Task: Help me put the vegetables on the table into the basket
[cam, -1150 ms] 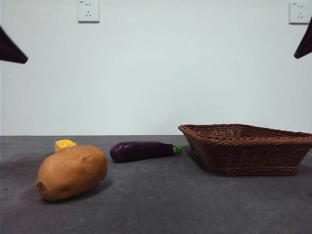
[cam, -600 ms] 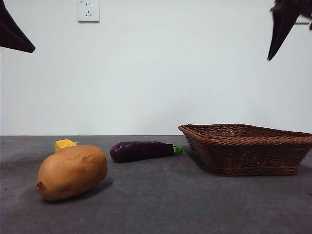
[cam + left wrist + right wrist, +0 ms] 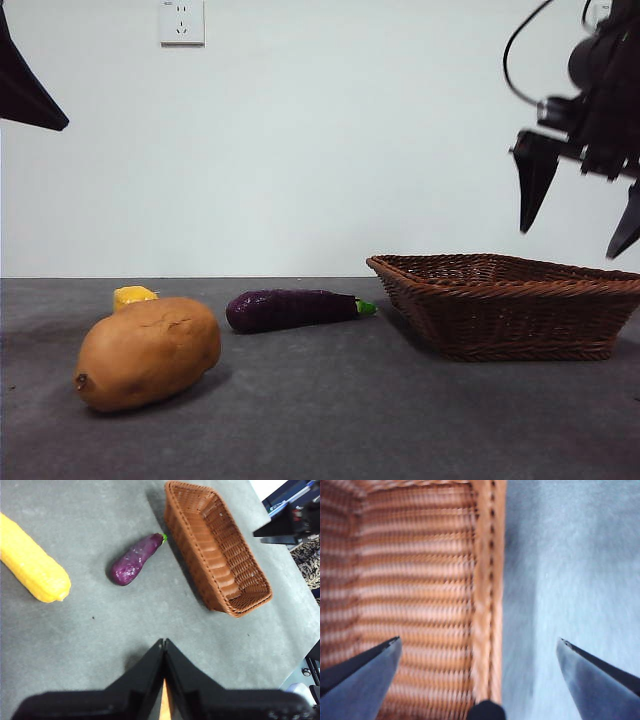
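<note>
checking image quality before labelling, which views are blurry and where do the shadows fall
Right wrist view: motion-blurred, the basket weave smeared, right gripper open above its rim. Left wrist view: sharp; the eggplant casts a soft shadow. Front view: sharp; the potato has a faint shadow on the table.

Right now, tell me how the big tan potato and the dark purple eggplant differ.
The tan-brown potato is bulky and rounded; the long dark purple eggplant is slim and far thinner. The potato is matte with a cracked skin; the eggplant is glossy with a green stem. In the front view the potato lies nearest the camera, the eggplant closer to the brown wicker basket. Both rest on the grey table, outside the basket.
</note>
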`<state>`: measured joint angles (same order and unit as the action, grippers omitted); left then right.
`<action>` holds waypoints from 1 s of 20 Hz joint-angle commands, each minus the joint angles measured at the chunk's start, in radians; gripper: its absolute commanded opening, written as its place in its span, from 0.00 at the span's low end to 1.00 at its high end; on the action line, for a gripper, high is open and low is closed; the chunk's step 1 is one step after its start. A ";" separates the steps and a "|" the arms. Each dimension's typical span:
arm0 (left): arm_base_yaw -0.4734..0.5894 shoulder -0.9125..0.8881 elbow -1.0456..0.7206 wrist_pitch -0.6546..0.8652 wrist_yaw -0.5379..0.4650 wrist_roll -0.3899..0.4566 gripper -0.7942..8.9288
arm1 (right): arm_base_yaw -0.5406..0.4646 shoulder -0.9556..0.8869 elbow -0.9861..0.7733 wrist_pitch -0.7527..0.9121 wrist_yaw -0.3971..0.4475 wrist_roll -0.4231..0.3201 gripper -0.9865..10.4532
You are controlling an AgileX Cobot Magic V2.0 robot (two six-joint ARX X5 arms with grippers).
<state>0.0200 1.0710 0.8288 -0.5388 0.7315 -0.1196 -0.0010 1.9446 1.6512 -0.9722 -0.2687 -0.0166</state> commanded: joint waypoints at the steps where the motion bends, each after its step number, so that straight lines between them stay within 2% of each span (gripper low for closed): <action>1: -0.002 0.018 -0.002 0.002 0.000 0.027 0.08 | 0.003 0.056 0.011 0.033 0.000 -0.014 0.61; 4: -0.002 0.038 -0.002 0.000 0.000 0.027 0.08 | 0.003 0.113 0.011 0.053 0.000 -0.018 0.60; 8: -0.002 0.060 -0.002 0.003 -0.005 0.054 0.08 | 0.008 0.161 0.011 0.058 -0.004 -0.022 0.43; 10: -0.002 0.071 -0.002 0.002 -0.039 0.064 0.08 | 0.008 0.175 0.011 0.058 -0.012 -0.022 0.35; 13: -0.002 0.082 -0.002 0.003 -0.055 0.064 0.08 | 0.014 0.180 0.011 0.053 -0.013 -0.022 0.07; 17: -0.002 0.085 -0.002 0.007 -0.056 0.068 0.08 | 0.014 0.180 0.011 0.046 -0.070 -0.010 0.08; 20: -0.002 0.101 0.014 -0.050 -0.152 0.061 0.08 | 0.000 0.172 0.014 0.020 -0.101 -0.002 0.08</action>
<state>0.0193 1.1690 0.8394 -0.5930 0.5812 -0.0677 -0.0002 2.1075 1.6642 -0.9459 -0.3767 -0.0250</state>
